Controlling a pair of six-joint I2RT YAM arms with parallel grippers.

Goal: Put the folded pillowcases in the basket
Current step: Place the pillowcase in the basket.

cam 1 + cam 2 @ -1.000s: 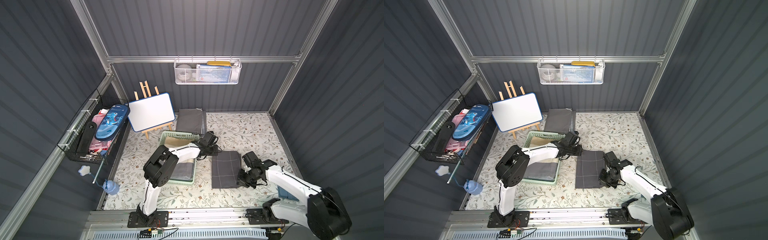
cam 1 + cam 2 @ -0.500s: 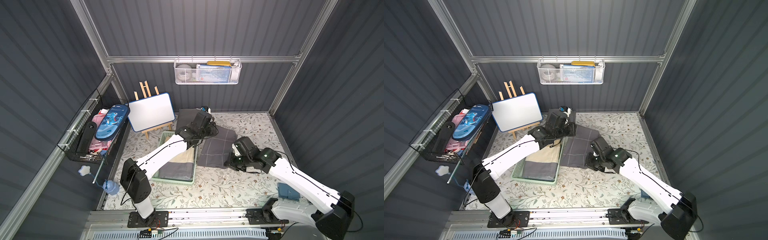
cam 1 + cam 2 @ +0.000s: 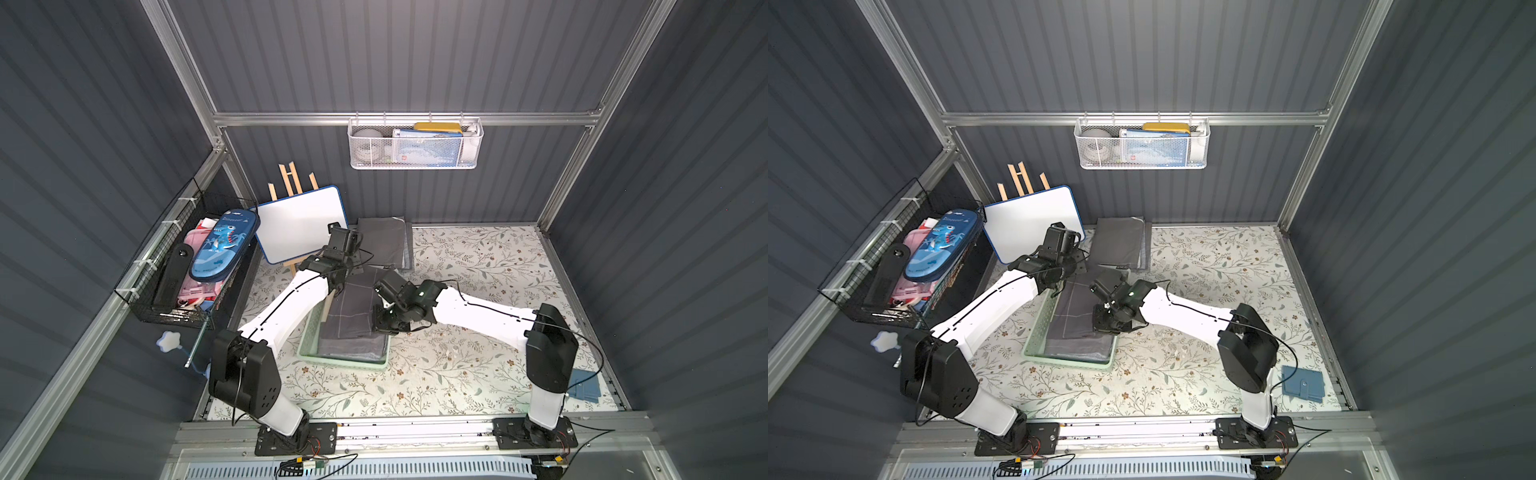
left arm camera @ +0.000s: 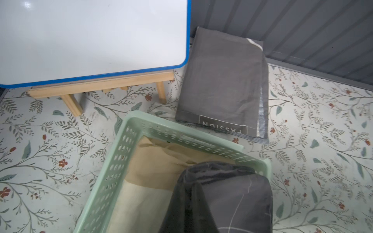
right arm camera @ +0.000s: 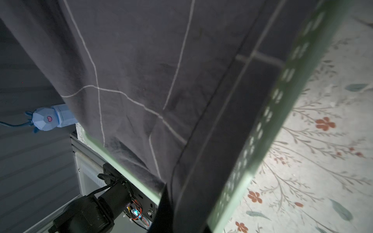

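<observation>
Dark grey folded pillowcase with white grid lines (image 3: 351, 309) hangs pinched between the closed left gripper (image 3: 352, 272) and closed right gripper (image 3: 379, 328), sagging below them over the mint-green perforated plastic basket (image 3: 345, 365).

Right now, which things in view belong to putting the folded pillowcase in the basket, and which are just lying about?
Job: dark grid-lined pillowcase, mint-green basket.
Lying about: whiteboard on easel, folded grey cloth stack, white mesh basket, black wire basket, dinosaur pencil case, blue wallet.
</observation>
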